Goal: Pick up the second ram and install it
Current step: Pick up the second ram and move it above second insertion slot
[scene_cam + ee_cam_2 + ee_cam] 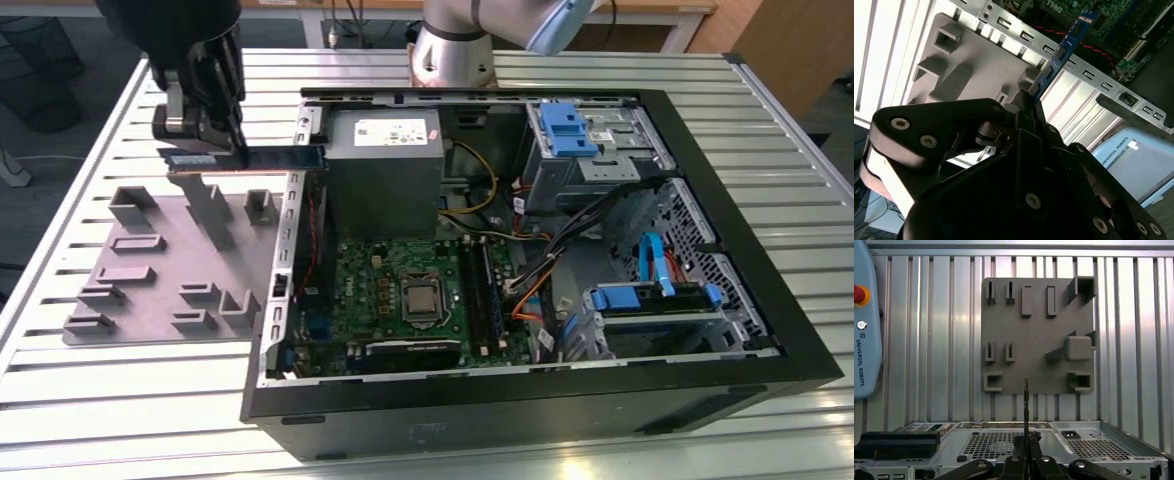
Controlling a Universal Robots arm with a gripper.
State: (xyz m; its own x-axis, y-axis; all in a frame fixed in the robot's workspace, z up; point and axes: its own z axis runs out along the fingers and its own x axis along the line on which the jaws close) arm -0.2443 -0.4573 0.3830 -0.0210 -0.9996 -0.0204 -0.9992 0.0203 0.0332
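My gripper (211,148) hangs over the far edge of the grey holder plate (147,265), just outside the open computer case's (747,200) wall on the exterior view's left. It is shut on the second ram (274,157), a long thin blue stick held level, with its free end reaching to the case wall. In the second wrist view the second ram (1064,50) juts out from the gripper (1026,102) towards the case. The first wrist view shows the second ram (1026,400) edge-on above the gripper (1026,440). The black slots (483,290) lie on the green motherboard (380,280) inside the case.
The holder plate (1034,335) carries several raised blocks and slots. Inside the case are a grey power supply (384,150), loose cables (561,240) and blue-tabbed drive cages (587,130). The slatted metal table (787,110) surrounds the case. A pendant (864,320) lies on the table.
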